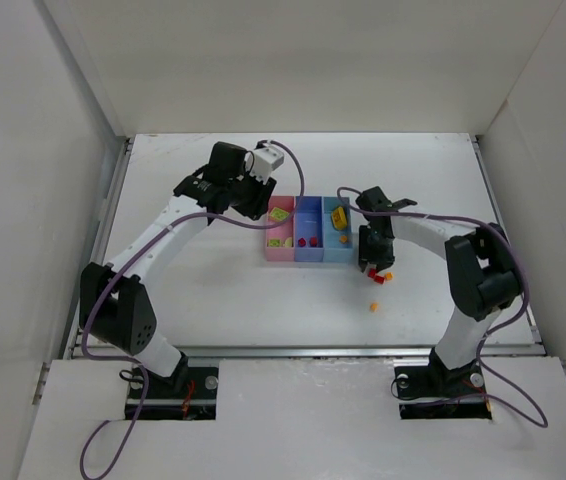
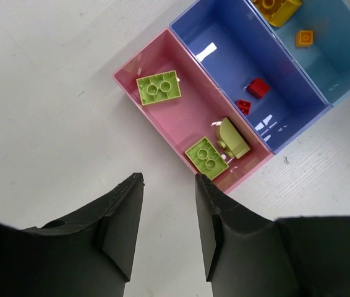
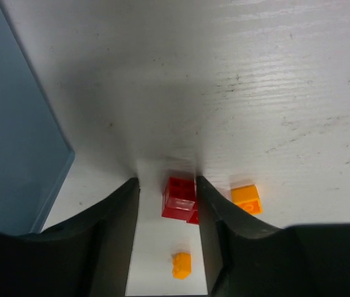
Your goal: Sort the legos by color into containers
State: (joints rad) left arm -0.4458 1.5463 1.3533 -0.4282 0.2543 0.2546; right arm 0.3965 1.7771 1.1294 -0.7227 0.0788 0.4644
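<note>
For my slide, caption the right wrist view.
Open right fingers straddle a red lego on the table, two orange legos beside it.

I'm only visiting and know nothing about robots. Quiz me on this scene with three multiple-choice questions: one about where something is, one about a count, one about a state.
1. Where is the red brick near the right gripper?
A) lifted in the air
B) on the table, between the gripper's fingers
C) on top of the gripper

2. How many yellow-green bricks lie in the pink bin?
A) three
B) one
C) five

3. What state is the left gripper in?
A) shut on a brick
B) shut, empty
C) open, empty

Answers:
1 B: the right wrist view shows it on the table between parted fingers.
2 A: the left wrist view shows three.
3 C: its fingers stand apart with only table between them.
</note>
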